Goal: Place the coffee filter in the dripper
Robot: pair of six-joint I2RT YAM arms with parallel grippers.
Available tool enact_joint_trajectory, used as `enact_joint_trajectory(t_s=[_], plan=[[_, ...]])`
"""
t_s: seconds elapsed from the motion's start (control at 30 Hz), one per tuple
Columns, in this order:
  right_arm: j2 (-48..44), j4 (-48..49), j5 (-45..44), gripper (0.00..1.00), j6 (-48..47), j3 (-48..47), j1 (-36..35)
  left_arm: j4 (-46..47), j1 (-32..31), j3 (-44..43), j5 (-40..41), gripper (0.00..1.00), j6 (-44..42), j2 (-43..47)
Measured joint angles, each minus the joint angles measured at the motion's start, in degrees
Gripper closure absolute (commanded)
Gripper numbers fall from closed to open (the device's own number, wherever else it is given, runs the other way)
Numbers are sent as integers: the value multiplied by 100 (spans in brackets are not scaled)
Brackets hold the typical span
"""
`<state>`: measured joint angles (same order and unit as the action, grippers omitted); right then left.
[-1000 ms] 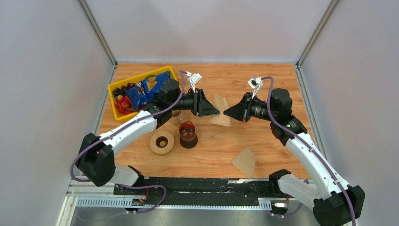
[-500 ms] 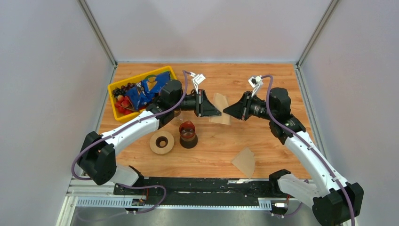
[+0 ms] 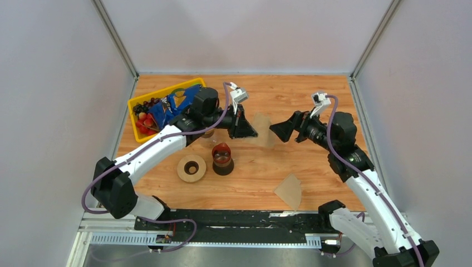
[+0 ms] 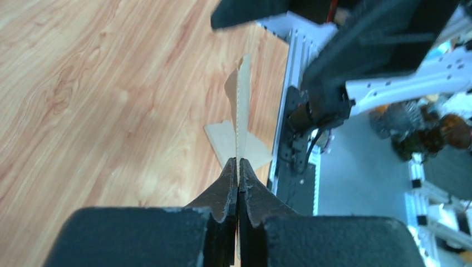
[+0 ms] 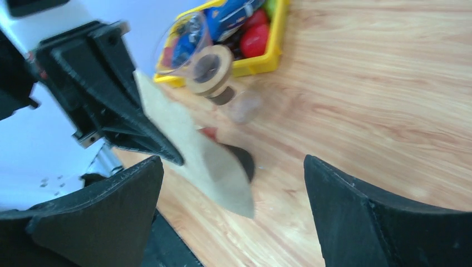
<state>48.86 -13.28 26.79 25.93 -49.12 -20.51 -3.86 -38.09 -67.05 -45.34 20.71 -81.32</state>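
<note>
My left gripper is shut on one corner of the coffee filter, a thin tan paper fan held in the air above the table's middle. The left wrist view shows that filter edge-on, pinched between the closed tips of the left gripper. My right gripper stands wide open just right of the filter, apart from it. In the right wrist view the filter hangs between the spread fingers of the right gripper. The dripper, a clear cone with a wooden collar, stands by the left arm.
A second tan filter lies flat near the front edge. A tan ring disc and a dark red-brown piece on a black base stand left of centre. A yellow bin of fruit and a blue packet sits at the back left.
The left gripper closed on the filter. The right gripper let go of it, opened wide and drew back to the right.
</note>
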Motion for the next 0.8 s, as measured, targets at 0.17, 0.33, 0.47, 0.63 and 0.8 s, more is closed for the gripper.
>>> enact_joint_trajectory(t_s=[0.17, 0.33, 0.47, 0.63, 0.8], plan=[[-267, -549, -964, 0, -310, 0, 33, -903, -4, -68, -332, 100, -1259, 0], [-319, -994, -1384, 0, -734, 0, 39, -1353, -4, -70, -614, 100, -2017, 61], [-297, -1130, -1110, 0, -1056, 0, 46, -1394, -4, -70, -765, 100, -2269, 214], [-142, -1152, -444, 0, -1377, 0, 44, -1388, -4, -70, -951, 100, -2404, 313], [-46, -1158, 90, 0, -1513, 0, 46, -1342, -4, -63, -1093, 100, -2391, 313]])
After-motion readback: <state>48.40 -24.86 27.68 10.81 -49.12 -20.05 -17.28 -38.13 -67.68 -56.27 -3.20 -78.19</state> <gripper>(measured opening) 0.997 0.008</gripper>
